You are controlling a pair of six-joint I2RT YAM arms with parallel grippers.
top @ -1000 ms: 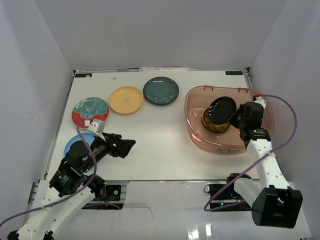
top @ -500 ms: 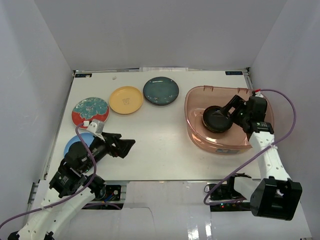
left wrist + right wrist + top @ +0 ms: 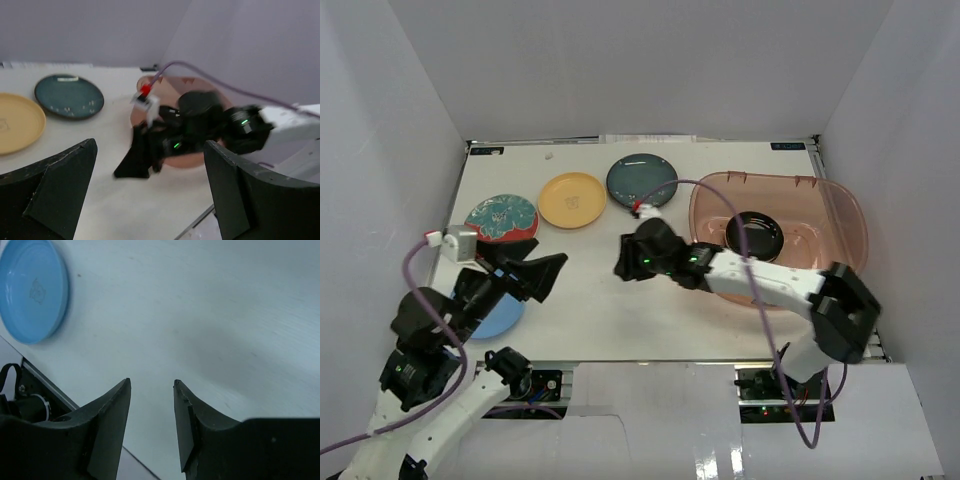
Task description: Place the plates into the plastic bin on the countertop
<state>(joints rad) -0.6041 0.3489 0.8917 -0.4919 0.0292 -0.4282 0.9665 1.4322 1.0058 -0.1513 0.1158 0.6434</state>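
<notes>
A black plate lies inside the translucent pinkish plastic bin at the right of the white countertop. A red-and-teal patterned plate, a yellow plate and a dark teal plate sit in a row at the back left. A light blue plate lies near the front left, partly under my left arm. My right gripper reaches over the table's middle, jaws apart and empty. The left gripper hangs wide open above the table, facing the right one.
Pale grey walls close in the table on three sides. The right wrist view looks down on bare table, with the blue plate up left and the table's front edge beside it. In the left wrist view the yellow plate and teal plate lie left.
The right gripper opened and dropped the black plate flat in the bin, then swung left out of the bin to mid-table. The left arm rose and shifted slightly left.
</notes>
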